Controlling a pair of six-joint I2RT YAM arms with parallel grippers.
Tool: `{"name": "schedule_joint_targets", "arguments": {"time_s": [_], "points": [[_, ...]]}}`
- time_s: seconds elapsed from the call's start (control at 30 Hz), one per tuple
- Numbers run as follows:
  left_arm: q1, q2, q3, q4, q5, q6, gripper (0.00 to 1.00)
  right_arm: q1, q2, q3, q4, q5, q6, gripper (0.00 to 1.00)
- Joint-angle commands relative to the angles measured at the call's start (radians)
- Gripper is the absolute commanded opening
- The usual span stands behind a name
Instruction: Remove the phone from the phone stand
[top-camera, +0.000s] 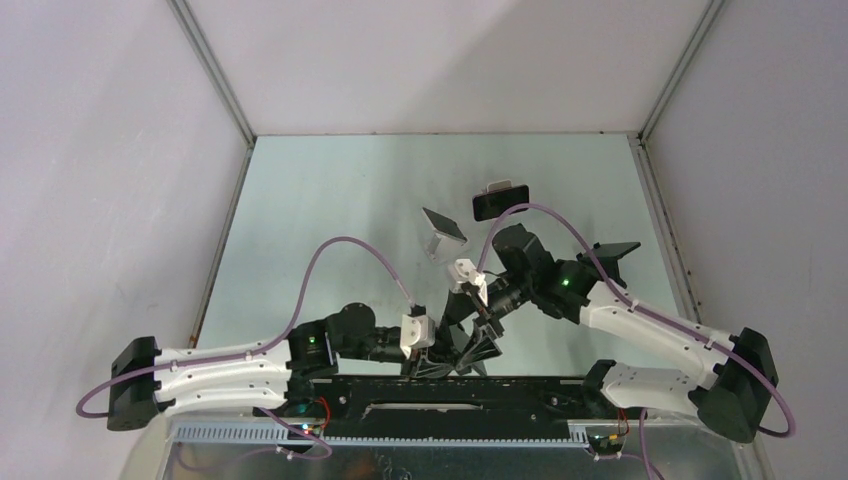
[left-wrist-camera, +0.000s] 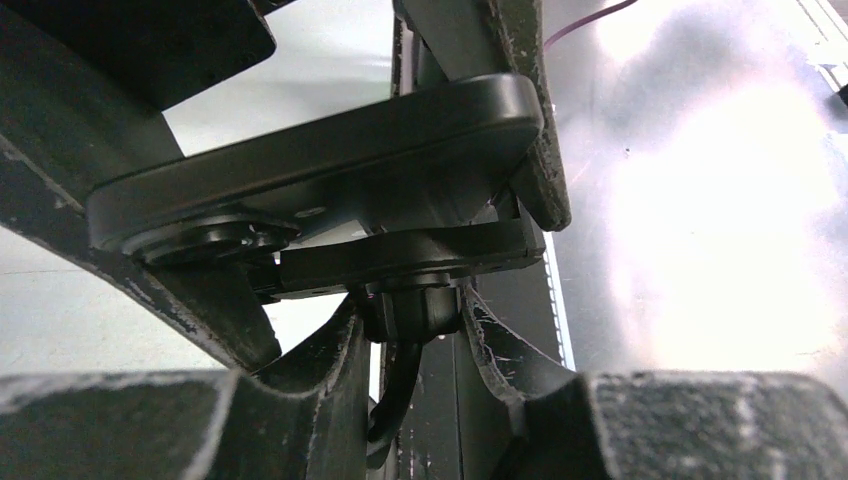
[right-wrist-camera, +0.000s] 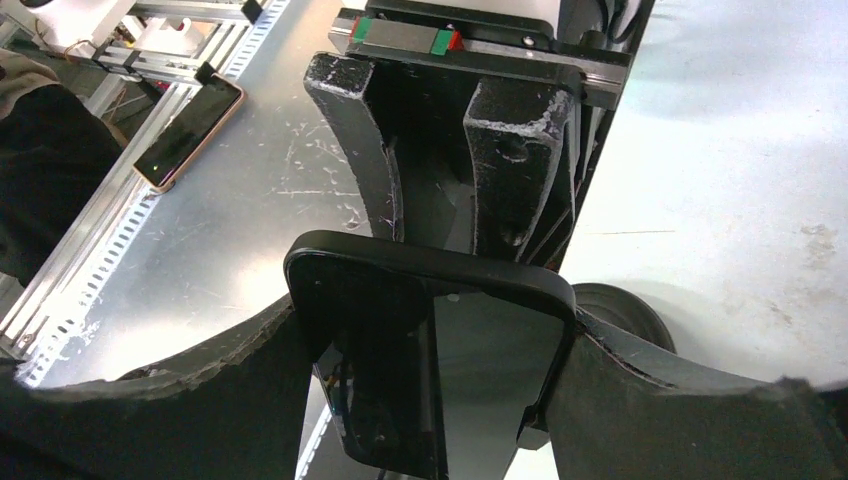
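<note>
Counted: two arms, two grippers, at least three phones, one stand in a grip. The left gripper (left-wrist-camera: 412, 318) was almost fully closed, its fingers (left-wrist-camera: 300, 370) pinching the short round stem of the black plastic phone stand (left-wrist-camera: 400, 255), lower centre of the left wrist view. The right gripper (right-wrist-camera: 437, 322) sat wide, its fingers (right-wrist-camera: 640, 390) pressed on both side edges of the black glossy phone (right-wrist-camera: 430, 380), lower centre of the right wrist view. That phone had rounded corners, a dark reflective screen and a round camera bump on its back. It still sat against the stand's bracket, not yet off. A second phone, pinkish-rimmed with a dark screen (right-wrist-camera: 190, 120), lay on the bare metal bench (right-wrist-camera: 260, 200), upper left. In the top view both grippers met at lower centre. A grey tilted plate (top-camera: 443, 230) and a dark slab (top-camera: 498, 203) stood apart at upper centre.
</note>
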Motion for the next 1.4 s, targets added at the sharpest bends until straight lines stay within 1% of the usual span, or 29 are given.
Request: {"name": "schedule_joint_targets", "arguments": {"time_s": [0.0,0.3,0.57,0.73,0.93,1.17,1.37], "points": [[-0.112,-0.016,0.020,0.084,0.418,-0.040,0.00,-0.017,0.009,-0.016,0.043,0.296,-0.046,0.00],[-0.111,-0.022,0.009,0.084,0.397,-0.034,0.00,0.034,-0.069,-0.027,0.057,0.288,-0.001,0.00],[-0.111,-0.064,-0.037,0.112,0.251,-0.025,0.00,0.119,-0.115,-0.041,0.058,0.351,0.037,0.00],[-0.102,-0.099,-0.059,0.130,0.188,-0.016,0.00,0.162,-0.170,-0.076,0.085,0.366,0.075,0.00],[-0.045,-0.078,-0.057,0.150,0.220,-0.013,0.00,0.200,-0.218,-0.095,0.110,0.368,0.119,0.00],[0.010,-0.065,-0.052,0.159,0.241,-0.010,0.00,0.229,-0.288,-0.112,0.128,0.451,0.147,0.00],[0.035,-0.050,-0.056,0.167,0.242,-0.015,0.00,0.235,-0.350,-0.118,0.150,0.489,0.170,0.00]]}}
